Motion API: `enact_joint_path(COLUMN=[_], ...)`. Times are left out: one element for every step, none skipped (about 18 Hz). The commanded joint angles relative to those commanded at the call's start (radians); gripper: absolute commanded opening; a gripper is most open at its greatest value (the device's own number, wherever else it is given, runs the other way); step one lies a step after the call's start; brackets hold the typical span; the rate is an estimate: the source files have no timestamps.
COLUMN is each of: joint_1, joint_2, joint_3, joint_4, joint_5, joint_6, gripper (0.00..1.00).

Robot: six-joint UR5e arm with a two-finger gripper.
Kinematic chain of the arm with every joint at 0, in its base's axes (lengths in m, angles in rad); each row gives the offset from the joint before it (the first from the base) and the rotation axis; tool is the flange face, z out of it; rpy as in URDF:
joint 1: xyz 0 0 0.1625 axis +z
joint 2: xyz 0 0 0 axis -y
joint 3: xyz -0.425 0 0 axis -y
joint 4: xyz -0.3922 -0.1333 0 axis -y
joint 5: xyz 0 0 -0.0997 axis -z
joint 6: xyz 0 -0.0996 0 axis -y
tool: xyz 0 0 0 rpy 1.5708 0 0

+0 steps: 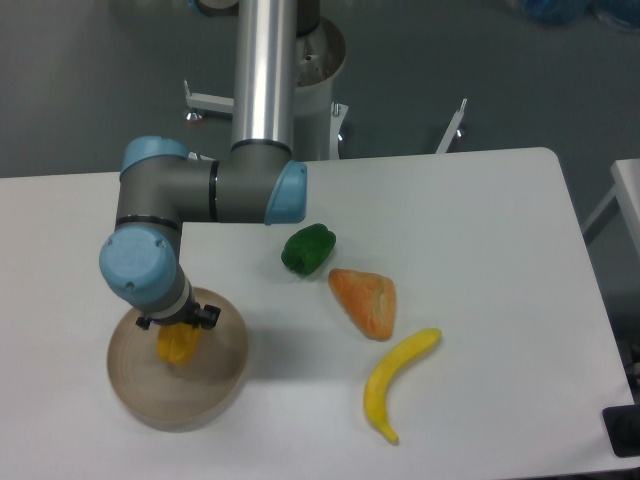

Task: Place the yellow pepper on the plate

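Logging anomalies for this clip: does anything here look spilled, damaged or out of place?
Nothing stands out. The yellow pepper is over the plate under the gripper; the green pepper, orange wedge and banana lie separately, intact, on the table.

A green pepper [308,249] sits near the middle of the white table [480,220]. Just beside it, lower right, lies an orange wedge [366,301], close but apart. Below that, a long curved banana [397,381] stretches diagonally, its upper tip near the wedge, its lower tip toward the table's front edge.
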Motion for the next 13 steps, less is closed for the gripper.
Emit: enact_joint_path(joint_1=[0.001, 0.0, 0.0, 0.0, 0.0, 0.0, 0.0, 0.0, 0.0, 0.0, 0.0, 0.0, 0.001], joint_2=[-0.002, -0.003, -0.003, -0.005, -0.005, -0.003, -0.002, 0.005, 0.009, 0.015, 0.018, 0.023, 0.026], joint_3=[0.0, 0.0, -0.002, -0.002, 0.0, 0.0, 0.002, 0.002, 0.003, 0.003, 0.003, 0.003, 0.005], joint_4=[0.006, 0.011, 0.011, 0.011, 0.011, 0.014, 0.015, 0.018, 0.017, 0.017, 0.018, 0.018, 0.018], joint_5=[0.0, 0.0, 0.002, 0.0, 0.0, 0.0, 0.0, 0.002, 0.0, 0.0, 0.0, 0.003, 0.009], joint_6=[0.0, 0.0, 0.0, 0.0, 0.0, 0.002, 0.002, 0.003, 0.003, 0.003, 0.009, 0.011, 0.015], gripper=[0.47, 0.47, 0.48, 0.5, 0.52, 0.63, 0.83, 1.0, 1.0, 1.0, 1.0, 1.0, 1.0])
